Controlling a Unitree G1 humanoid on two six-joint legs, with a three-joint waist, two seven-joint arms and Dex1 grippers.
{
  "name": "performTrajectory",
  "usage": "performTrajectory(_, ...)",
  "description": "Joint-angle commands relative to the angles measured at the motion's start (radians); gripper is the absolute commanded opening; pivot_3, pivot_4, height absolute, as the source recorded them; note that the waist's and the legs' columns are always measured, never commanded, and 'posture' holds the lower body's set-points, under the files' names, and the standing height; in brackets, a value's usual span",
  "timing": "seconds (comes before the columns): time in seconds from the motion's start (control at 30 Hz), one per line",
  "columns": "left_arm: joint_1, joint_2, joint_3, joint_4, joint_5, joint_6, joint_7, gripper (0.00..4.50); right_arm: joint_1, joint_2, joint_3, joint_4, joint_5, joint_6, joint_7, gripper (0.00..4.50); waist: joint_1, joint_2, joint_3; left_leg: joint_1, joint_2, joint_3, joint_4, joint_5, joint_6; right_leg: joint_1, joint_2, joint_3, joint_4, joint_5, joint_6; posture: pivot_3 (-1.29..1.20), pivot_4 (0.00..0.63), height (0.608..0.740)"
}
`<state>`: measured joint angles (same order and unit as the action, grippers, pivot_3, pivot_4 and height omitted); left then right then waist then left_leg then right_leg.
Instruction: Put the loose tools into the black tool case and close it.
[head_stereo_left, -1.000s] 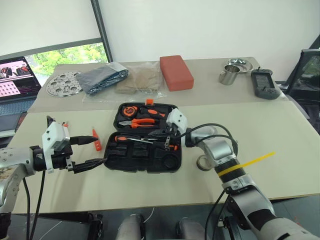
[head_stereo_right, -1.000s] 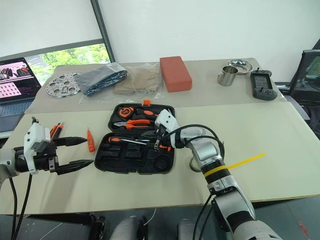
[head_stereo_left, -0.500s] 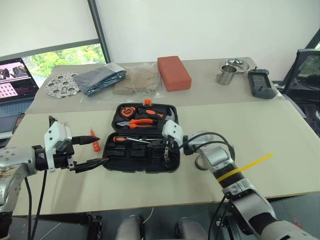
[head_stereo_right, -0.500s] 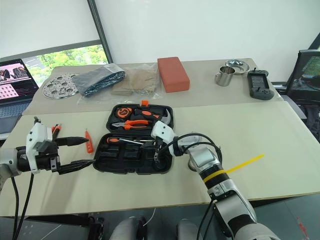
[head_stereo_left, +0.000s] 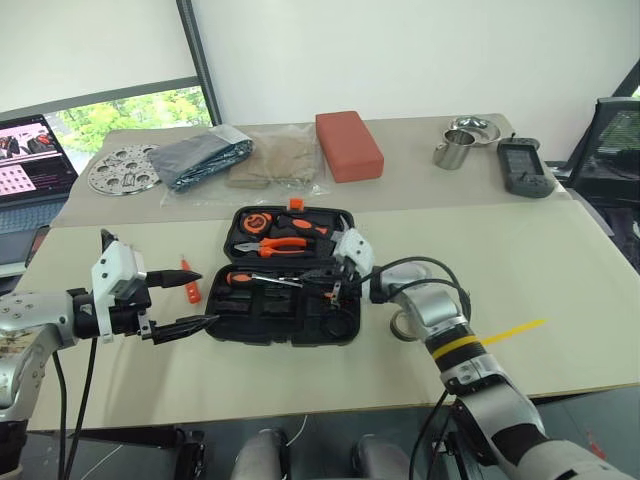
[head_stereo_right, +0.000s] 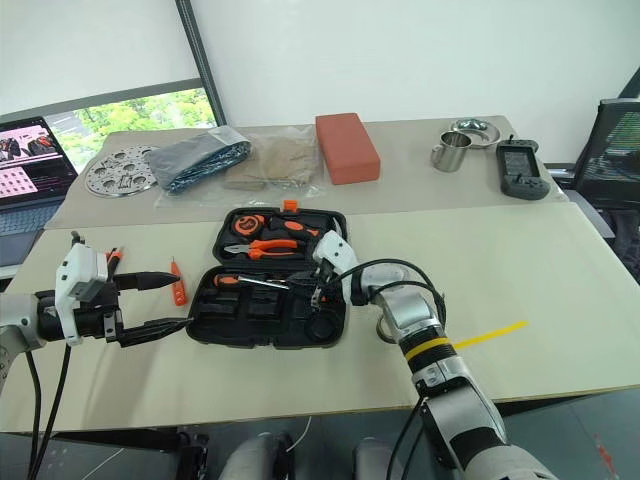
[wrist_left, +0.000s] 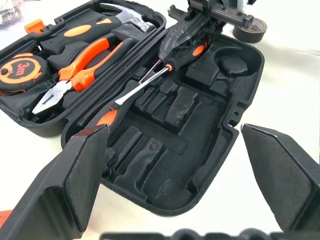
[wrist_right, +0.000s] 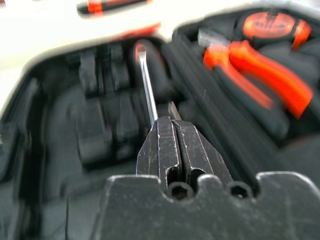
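While spread wide, left gripper (head_stereo_left: 178, 303) empty beside black tool case (head_stereo_left: 287, 320)

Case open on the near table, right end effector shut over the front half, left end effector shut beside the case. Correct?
Not quite: the left end effector is open, its fingers spread wide apart, as the left wrist view shows. The rest holds: the case lies open on the near table, with the right end effector shut over its front half.
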<state>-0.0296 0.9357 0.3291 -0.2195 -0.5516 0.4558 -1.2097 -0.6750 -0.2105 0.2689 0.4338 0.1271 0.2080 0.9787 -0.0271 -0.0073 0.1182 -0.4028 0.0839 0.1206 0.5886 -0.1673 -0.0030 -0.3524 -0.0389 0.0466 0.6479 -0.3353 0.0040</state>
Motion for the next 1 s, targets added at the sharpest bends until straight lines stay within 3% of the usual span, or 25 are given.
performTrajectory(0.03,-0.006,0.014,0.012,-0.009,-0.001,-0.020,-0.002,4.50,0.013,-0.006,0.029,-0.009,-0.027,0.000,0.012,0.06,-0.002,0.000,0.000,0.000,0.000,0.000,0.000,0.000,0.000,0.000,0.000,0.000,0.000,0.000,0.000,0.00,0.150,0.740)
performTrajectory(0.43,-0.015,0.017,0.004,-0.008,0.004,-0.019,0.000,4.50,0.030,-0.038,0.102,0.011,-0.100,-0.132,0.068,0.06,-0.010,0.000,0.000,0.000,0.000,0.000,0.000,0.000,0.000,0.000,0.000,0.000,0.000,0.000,0.000,0.00,0.150,0.740)
performTrajectory(0.8,-0.010,0.011,0.005,-0.017,0.007,-0.019,0.015,4.50,-0.017,-0.060,0.171,0.105,-0.228,-0.019,-0.015,0.06,-0.015,-0.001,-0.003,0.008,0.000,0.000,0.000,0.000,0.000,0.002,-0.001,0.000,0.000,0.000,-0.001,0.00,0.150,0.740)
performTrajectory(1.0,0.006,0.008,0.016,-0.022,0.007,-0.018,0.027,4.50,-0.006,-0.028,0.076,0.044,-0.118,-0.102,-0.005,0.06,-0.015,-0.005,-0.007,0.013,0.000,0.000,-0.002,-0.003,-0.005,0.005,-0.004,-0.001,0.000,0.000,-0.002,0.00,0.150,0.740)
